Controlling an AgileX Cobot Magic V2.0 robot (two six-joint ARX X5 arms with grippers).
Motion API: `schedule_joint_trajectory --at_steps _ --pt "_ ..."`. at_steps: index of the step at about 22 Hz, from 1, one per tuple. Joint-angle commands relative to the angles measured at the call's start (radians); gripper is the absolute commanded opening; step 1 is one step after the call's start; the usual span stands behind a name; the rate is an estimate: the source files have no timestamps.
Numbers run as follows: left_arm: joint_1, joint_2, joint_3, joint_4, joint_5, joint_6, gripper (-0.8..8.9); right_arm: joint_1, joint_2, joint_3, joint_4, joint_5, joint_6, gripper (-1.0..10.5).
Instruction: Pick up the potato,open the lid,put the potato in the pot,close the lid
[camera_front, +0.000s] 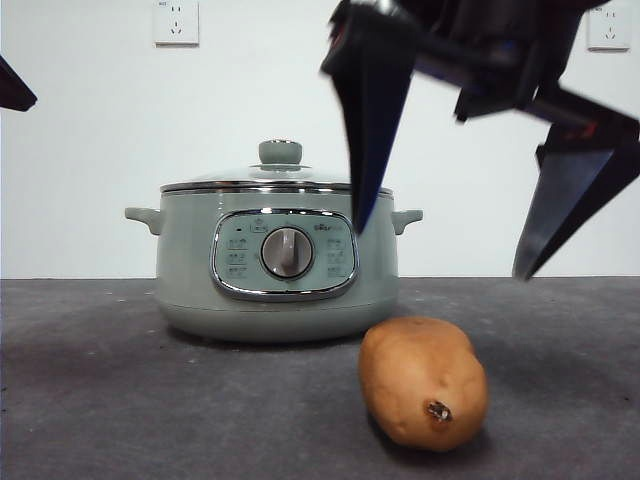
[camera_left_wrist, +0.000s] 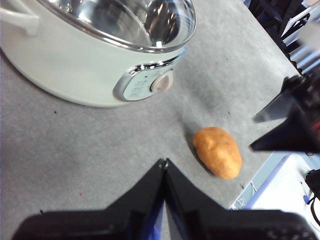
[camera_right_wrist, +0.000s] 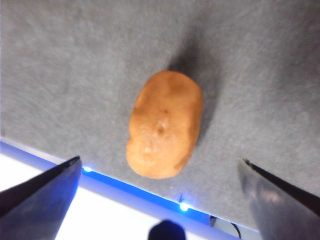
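The potato (camera_front: 424, 383) lies on its side on the grey counter (camera_front: 100, 400), in front of the pot (camera_front: 275, 265) and a little toward the side of the pot's right-hand handle as the front view shows it. A small dark eye spot marks its near end. It touches neither the pot nor any gripper.

The right gripper (camera_front: 445, 250) hangs above the potato with its fingers (camera_front: 368, 120) spread wide and holding nothing; in the right wrist view the potato (camera_right_wrist: 165, 125) sits between the two fingers, apart from both. In the front view one finger crosses in front of the pot's upper right edge, the other stands off to the right.

The sage-green pot stands upright on the counter with the glass lid (camera_front: 275, 178) seated on it, the green knob (camera_front: 280, 152) on top and the silver dial (camera_front: 287, 252) facing forward.

The left gripper (camera_left_wrist: 164, 165) waits off to the side, its fingers pressed together and empty, well apart from the potato (camera_left_wrist: 218, 152).
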Motion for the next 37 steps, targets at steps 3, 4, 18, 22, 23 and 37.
schedule_joint_trajectory --at_steps 3,4,18,22,23,37 --pt "0.000 0.014 0.005 0.002 0.006 0.018 -0.04 0.032 0.077 0.004 0.039 0.018 0.021 6.0" --pt "0.000 0.016 0.005 0.002 0.006 0.018 -0.04 0.036 0.093 0.005 0.048 0.018 0.021 6.0" --pt "-0.001 0.020 0.005 0.003 0.006 0.030 -0.04 0.038 0.244 0.004 0.092 0.014 -0.027 -0.2" --pt "-0.008 0.037 0.035 0.020 -0.022 0.008 -0.04 0.038 0.240 0.007 0.085 0.014 -0.040 -0.1" --pt "-0.018 0.051 0.059 0.016 -0.040 0.003 -0.04 0.038 0.230 0.011 0.071 0.014 -0.063 -0.1" --pt "-0.294 0.675 0.792 -0.251 -0.396 0.072 1.08 0.036 0.012 0.341 -0.390 0.038 -0.301 -0.1"
